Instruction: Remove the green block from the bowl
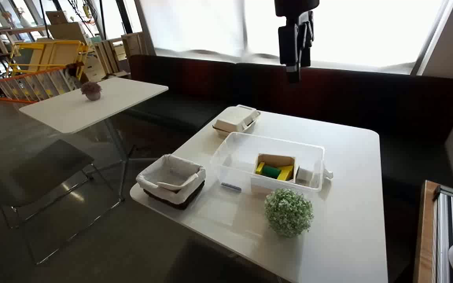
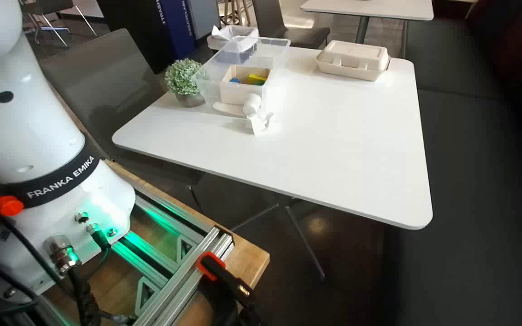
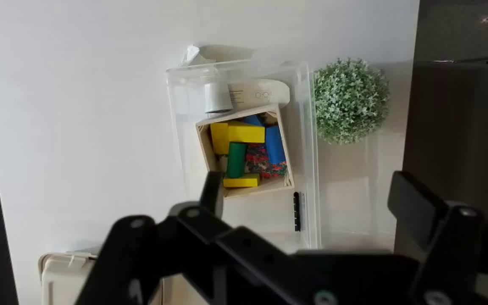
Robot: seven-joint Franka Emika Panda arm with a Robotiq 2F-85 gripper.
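Green and round-sided, the block lies on its side, perhaps a little tilted, in the wooden box, which sits inside the clear tub that I take for the bowl. The pincer has its fingers spread wide with nothing between them, and in an exterior view it hangs well above the counter. In the wrist view the block is up and to the left of the midpoint between the fingertips, nearer the left-hand one, and its long axis runs nearly up and down, about square to the line joining them. So the pincer should close across its sides with little turning; a sideways shift, some reach and a long drop look needed. With a yellow piece just beside its lower end and another yellow piece by its upper end, mid-length seems the safest hold.
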